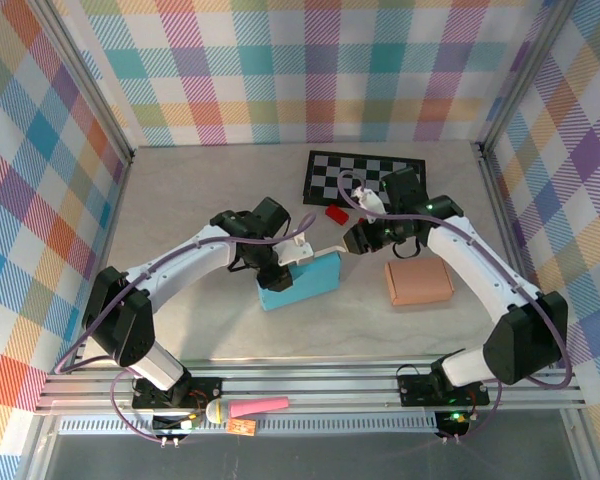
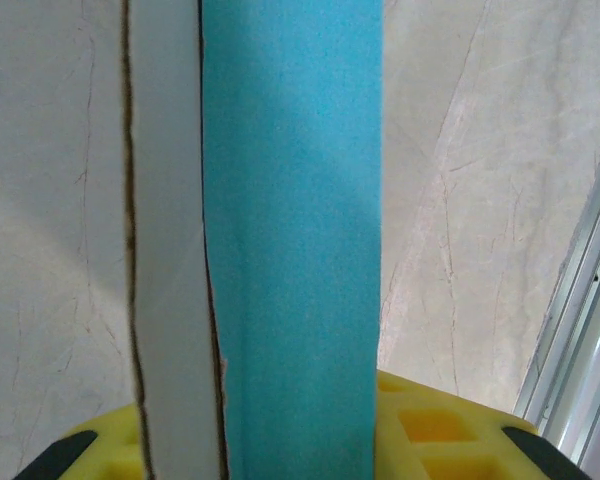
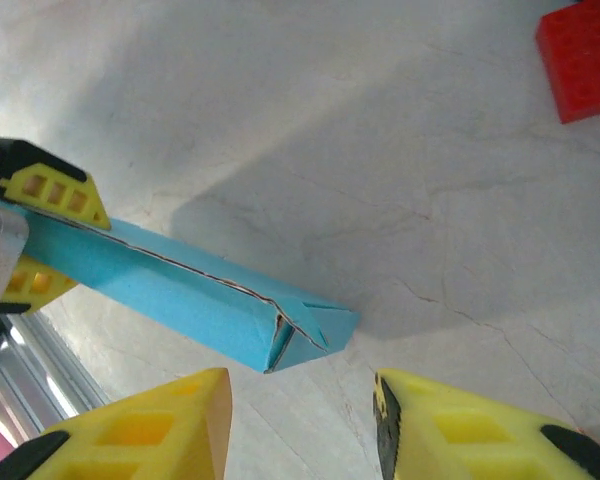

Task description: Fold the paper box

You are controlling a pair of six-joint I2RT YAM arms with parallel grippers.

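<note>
The paper box (image 1: 302,281) is a blue sleeve held on edge mid-table, its right end flaps partly tucked (image 3: 310,335). My left gripper (image 1: 286,262) is shut on the box's left part. In the left wrist view the blue panel (image 2: 295,250) and a white inner panel (image 2: 165,250) run up between the yellow fingers (image 2: 450,430). My right gripper (image 1: 358,238) hovers just off the box's right end. Its jaws (image 3: 300,430) stand open with bare table between them, and the box (image 3: 180,285) ends just past the fingertips.
A brown folded box (image 1: 418,283) lies right of the blue one. A checkerboard mat (image 1: 365,177) sits behind, with a red brick (image 1: 337,212) near it, the same red brick (image 3: 585,60) showing at the right wrist view's top corner. A pink object (image 1: 260,407) rests on the front rail.
</note>
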